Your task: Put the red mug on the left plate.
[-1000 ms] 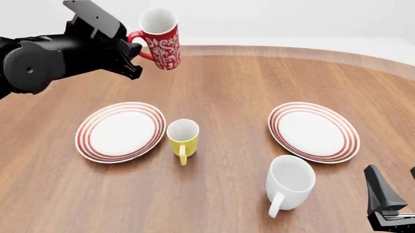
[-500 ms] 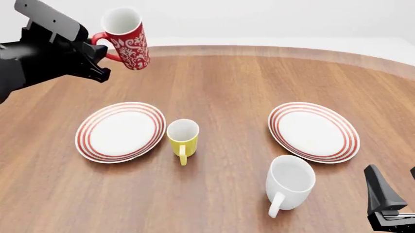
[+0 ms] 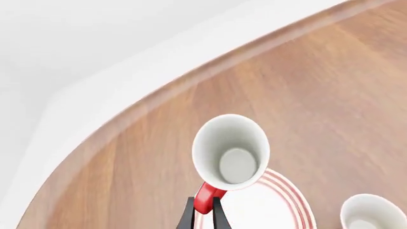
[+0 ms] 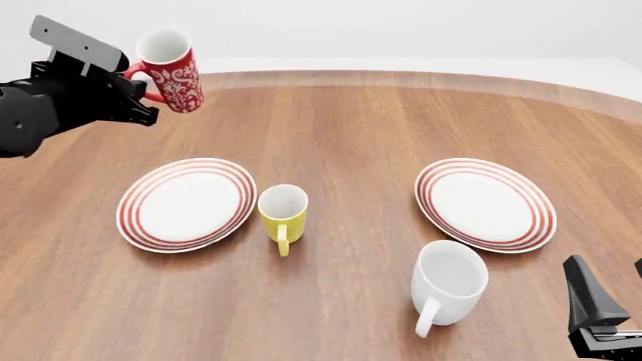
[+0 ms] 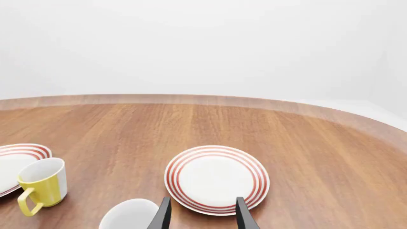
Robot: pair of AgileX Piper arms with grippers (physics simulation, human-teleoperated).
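Observation:
The red mug (image 4: 171, 69) with its white floral pattern hangs high above the table's far left, upright and slightly tilted. My left gripper (image 4: 137, 84) is shut on its red handle. In the left wrist view the red mug (image 3: 231, 152) shows its white inside, with the gripper (image 3: 204, 210) clamped on the handle and the left plate (image 3: 279, 202) below it. The left plate (image 4: 186, 203), white with red rings, lies on the table nearer than the mug. My right gripper (image 5: 201, 212) stands open at the near right, holding nothing.
A yellow mug (image 4: 283, 215) stands just right of the left plate. A second ringed plate (image 4: 486, 203) lies at the right, with a larger white mug (image 4: 447, 283) in front of it. The table's curved far edge (image 4: 401, 75) runs behind.
My left arm has carried the red mug leftward and slightly lower across the far side of the table. The right arm has not moved.

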